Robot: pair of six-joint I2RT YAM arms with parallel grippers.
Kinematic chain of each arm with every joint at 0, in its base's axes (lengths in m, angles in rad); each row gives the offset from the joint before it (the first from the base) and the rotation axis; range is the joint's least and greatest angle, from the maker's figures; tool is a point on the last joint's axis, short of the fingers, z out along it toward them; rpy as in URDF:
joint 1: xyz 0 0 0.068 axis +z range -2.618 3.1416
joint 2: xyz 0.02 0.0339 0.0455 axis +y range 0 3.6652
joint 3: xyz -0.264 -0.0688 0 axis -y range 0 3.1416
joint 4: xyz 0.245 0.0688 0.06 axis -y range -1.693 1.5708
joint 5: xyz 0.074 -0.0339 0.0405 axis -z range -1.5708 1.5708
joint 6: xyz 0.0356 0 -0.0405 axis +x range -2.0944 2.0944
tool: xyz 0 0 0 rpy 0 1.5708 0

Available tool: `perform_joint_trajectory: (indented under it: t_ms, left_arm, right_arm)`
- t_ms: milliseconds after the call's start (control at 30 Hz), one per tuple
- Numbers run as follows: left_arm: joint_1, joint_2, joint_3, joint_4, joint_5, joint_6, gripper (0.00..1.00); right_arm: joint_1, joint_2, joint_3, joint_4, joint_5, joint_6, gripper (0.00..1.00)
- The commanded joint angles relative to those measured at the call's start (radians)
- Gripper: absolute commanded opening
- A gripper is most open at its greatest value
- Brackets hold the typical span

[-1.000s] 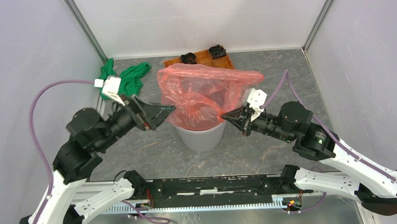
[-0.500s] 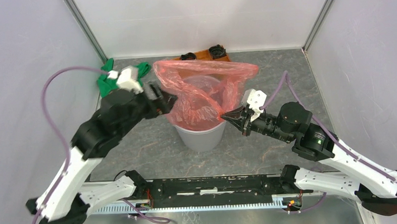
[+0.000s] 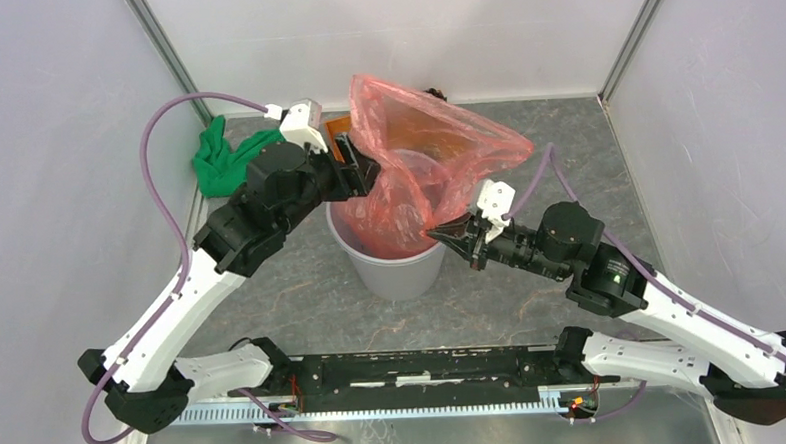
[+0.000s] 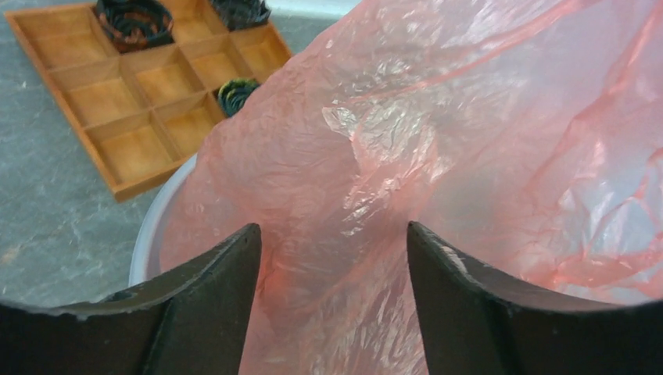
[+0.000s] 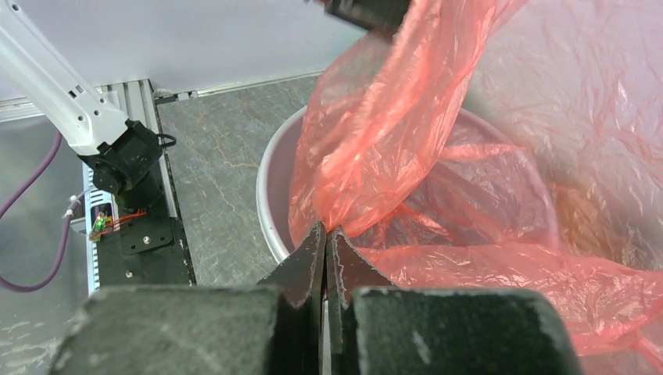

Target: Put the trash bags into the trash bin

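On grey table (image 3: pixel 566 144), right gripper (image 5: pixel 324 234) pinches bag (image 3: pixel 436 150) over bin (image 3: pixel 391 274); left gripper (image 4: pixel 332 230) apparently wide.

I am seeing the trash bag (image 3: pixel 421 146) ballooning over the trash bin (image 3: pixel 396 272) and blocking nearly all of its mouth. The left end effector (image 3: pixel 361 172) and right end effector (image 3: pixel 436 236) are crowding it from both sides. A green cloth (image 3: pixel 228 159) is filling the bench's (image 3: pixel 302 286) far-left corner. The near strip and far-right side are lying open.
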Motion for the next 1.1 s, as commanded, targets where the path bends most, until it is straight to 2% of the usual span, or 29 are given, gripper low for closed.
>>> perform_joint_trajectory:
  t_ms: [0, 267, 400, 533, 667, 767, 867, 933, 1067]
  left_arm:
    - [0.004, -0.087, -0.155, 0.086, -0.029, 0.013, 0.71]
    - [0.004, -0.21, -0.388, 0.059, 0.138, -0.055, 0.61]
    - [0.004, -0.236, -0.381, 0.027, 0.16, -0.036, 0.62]
    - [0.004, -0.281, -0.301, -0.013, 0.157, 0.002, 0.82]
    - [0.004, -0.317, -0.215, -0.088, 0.116, 0.029, 0.95]
    - [0.004, -0.336, -0.156, -0.139, 0.045, 0.058, 0.99]
    - [0.004, -0.31, -0.041, -0.181, -0.065, 0.147, 1.0]
    - [0.004, -0.253, 0.072, -0.19, -0.134, 0.217, 1.0]
    - [0.004, -0.052, 0.313, -0.152, -0.158, 0.317, 1.0]
  right_arm:
    - [0.002, 0.029, 0.039, 0.101, -0.015, 0.01, 0.01]
    - [0.003, 0.123, 0.156, 0.117, -0.147, 0.048, 0.01]
    - [0.003, 0.14, 0.149, 0.085, -0.045, 0.038, 0.01]
    - [0.002, 0.104, 0.099, 0.048, 0.053, 0.038, 0.01]
    - [0.002, 0.083, 0.076, 0.007, 0.045, 0.034, 0.01]
    - [0.002, 0.081, 0.08, -0.037, 0.01, 0.01, 0.01]
    - [0.003, 0.083, 0.089, -0.064, -0.024, -0.007, 0.01]
    - [0.003, 0.091, 0.096, -0.066, -0.05, -0.009, 0.01]
    - [0.003, 0.117, 0.101, -0.055, -0.111, 0.003, 0.01]
